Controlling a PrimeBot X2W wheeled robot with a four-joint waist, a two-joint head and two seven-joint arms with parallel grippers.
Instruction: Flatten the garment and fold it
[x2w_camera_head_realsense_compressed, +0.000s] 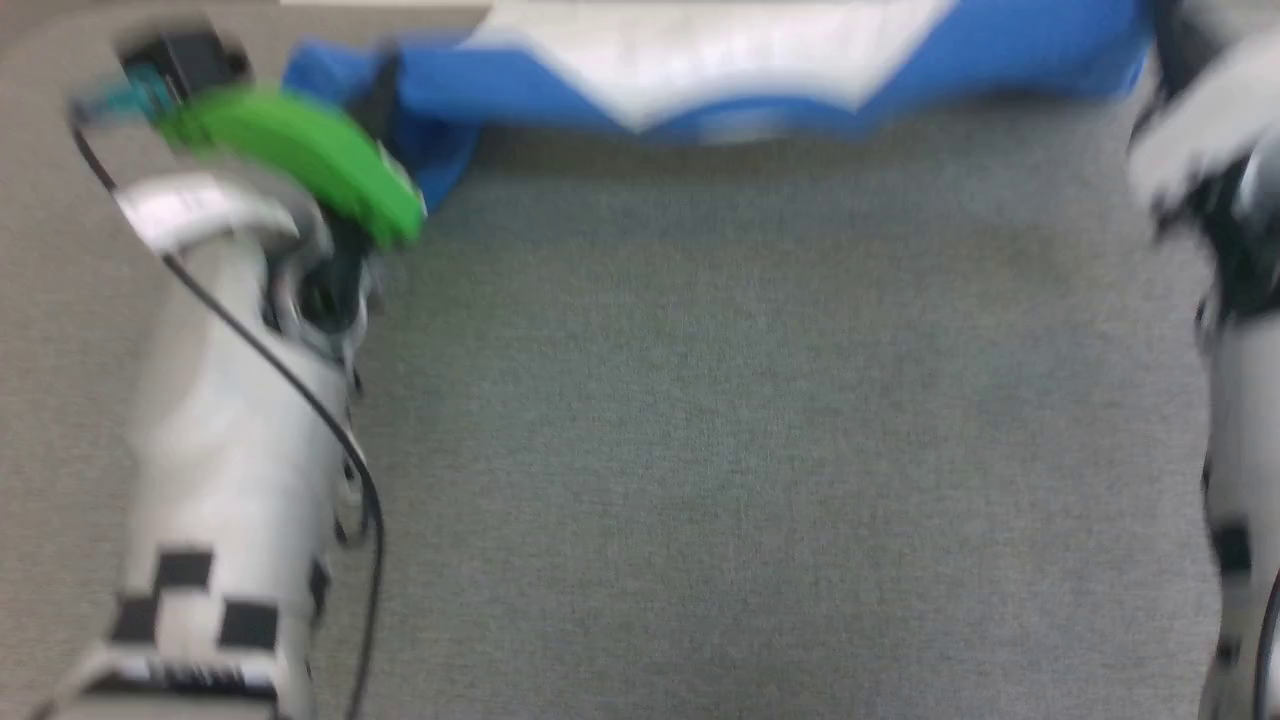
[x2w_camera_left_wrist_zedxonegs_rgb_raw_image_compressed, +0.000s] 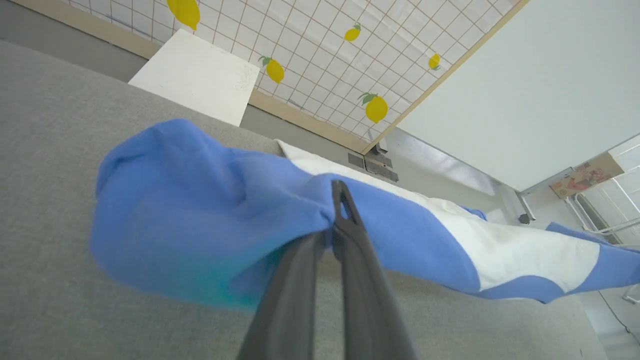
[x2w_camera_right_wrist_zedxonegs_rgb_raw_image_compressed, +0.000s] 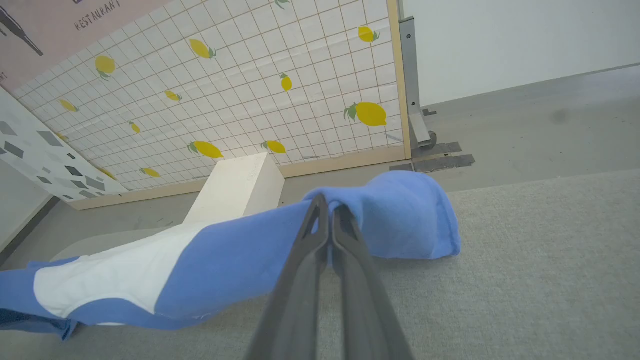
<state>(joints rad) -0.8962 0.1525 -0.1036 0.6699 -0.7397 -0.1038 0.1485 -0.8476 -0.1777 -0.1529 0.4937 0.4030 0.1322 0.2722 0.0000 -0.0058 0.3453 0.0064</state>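
Dark long-fingered left gripper (x2w_camera_left_wrist_zedxonegs_rgb_raw_image_compressed: 332, 220), right gripper (x2w_camera_right_wrist_zedxonegs_rgb_raw_image_compressed: 330, 210): jaws of each pinching blue sleeve cloth. White soft shirt with bright blue sleeves (x2w_camera_head_realsense_compressed: 700, 60) stretched between them, far side of grey fabric-covered surface (x2w_camera_head_realsense_compressed: 760, 400). Probably light, limp, sagging; shoulder seams better hold.

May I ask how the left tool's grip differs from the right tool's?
Cloth hides one fingertip of the left tool; the right tool shows both. Sleeve beyond the left tool is bunched; beyond the right tool, smoothly rounded. Both are shut on the blue sleeves of the garment.
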